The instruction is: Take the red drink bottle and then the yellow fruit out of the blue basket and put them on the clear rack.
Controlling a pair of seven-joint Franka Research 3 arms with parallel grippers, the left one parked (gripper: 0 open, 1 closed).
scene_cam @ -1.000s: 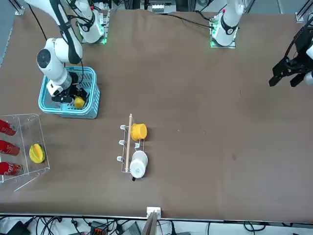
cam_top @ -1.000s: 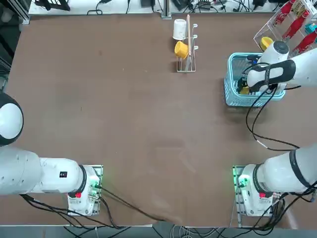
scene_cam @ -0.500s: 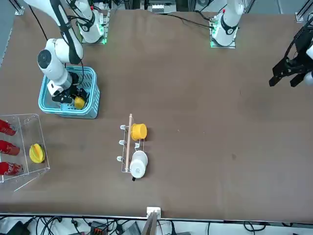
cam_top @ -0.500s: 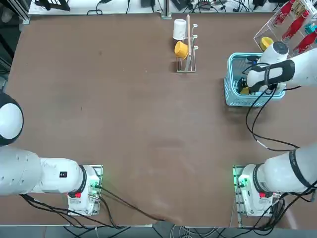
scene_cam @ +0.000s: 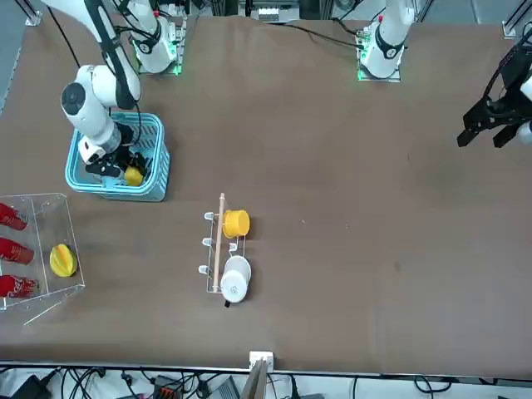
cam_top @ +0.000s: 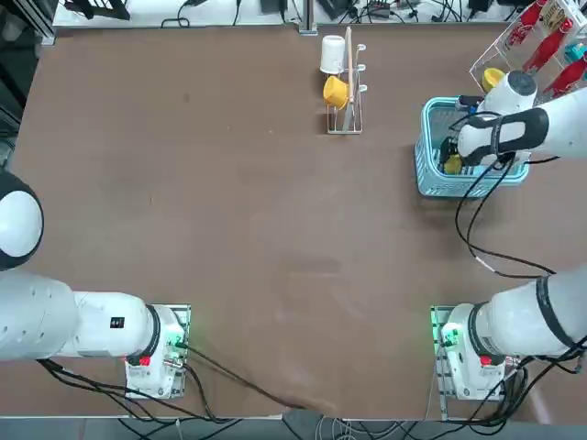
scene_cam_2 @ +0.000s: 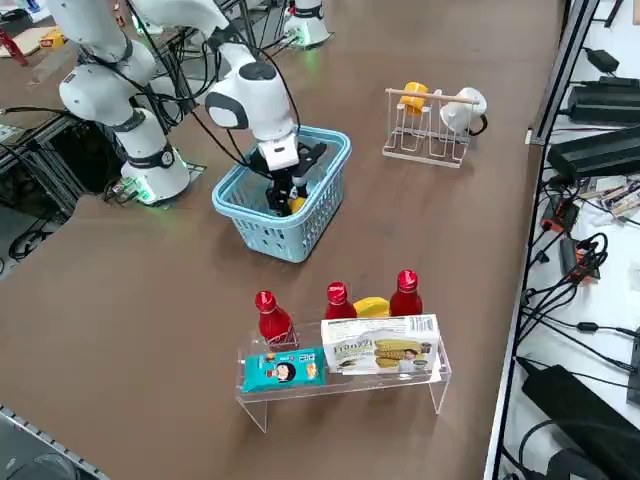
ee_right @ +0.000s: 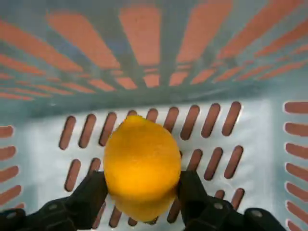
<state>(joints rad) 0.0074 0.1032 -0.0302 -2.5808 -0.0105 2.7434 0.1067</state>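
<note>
The yellow fruit [ee_right: 142, 161] is pinched between my right gripper's [ee_right: 142, 195] black fingers [ee_right: 90, 193], just above the slotted floor of the blue basket [ee_right: 250, 125]. From the right side, the right gripper [scene_cam_2: 284, 198] reaches down into the basket [scene_cam_2: 300, 238] with the fruit [scene_cam_2: 297, 205] at its tip. The front view shows the fruit [scene_cam: 133, 175] in the basket's [scene_cam: 158, 170] corner nearest the camera. Three red bottles [scene_cam_2: 337, 300] stand on the clear rack [scene_cam_2: 340, 385]; I cannot tell which is the red drink bottle.
A larger yellow-orange fruit [scene_cam_2: 372, 307], a blue snack pack [scene_cam_2: 282, 368] and a white box [scene_cam_2: 380, 345] share the rack. A thin cup stand [cam_top: 345, 87] with a yellow cup [cam_top: 336, 91] and a white cup [cam_top: 332, 53] stands left of the basket.
The right gripper's fingers have closed in on the yellow fruit. The wrist has barely moved.
</note>
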